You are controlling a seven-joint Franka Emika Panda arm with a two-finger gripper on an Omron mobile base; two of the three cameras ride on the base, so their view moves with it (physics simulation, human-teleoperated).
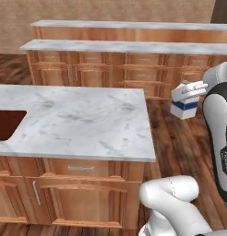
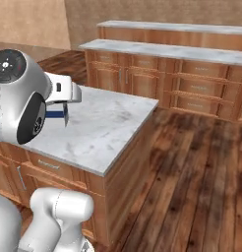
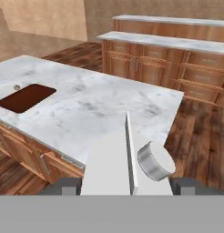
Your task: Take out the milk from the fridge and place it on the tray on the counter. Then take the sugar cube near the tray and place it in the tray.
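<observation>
While clamped on the milk (image 1: pixel 184 102) at frame right, the gripper (image 1: pixel 191 90) hangs beyond the surface (image 1: pixel 78 120) edge, above wooden floor (image 1: pixel 180 143)

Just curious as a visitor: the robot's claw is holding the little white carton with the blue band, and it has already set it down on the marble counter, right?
Not quite. The gripper does hold the milk, but the left base view shows it in the air beyond the counter edge, above the wooden floor, not set down.

White milk (image 1: pixel 185 100) with dark blue band; white-grey marble counter (image 1: pixel 78 120); dark brown tray (image 1: pixel 7 123).
</observation>
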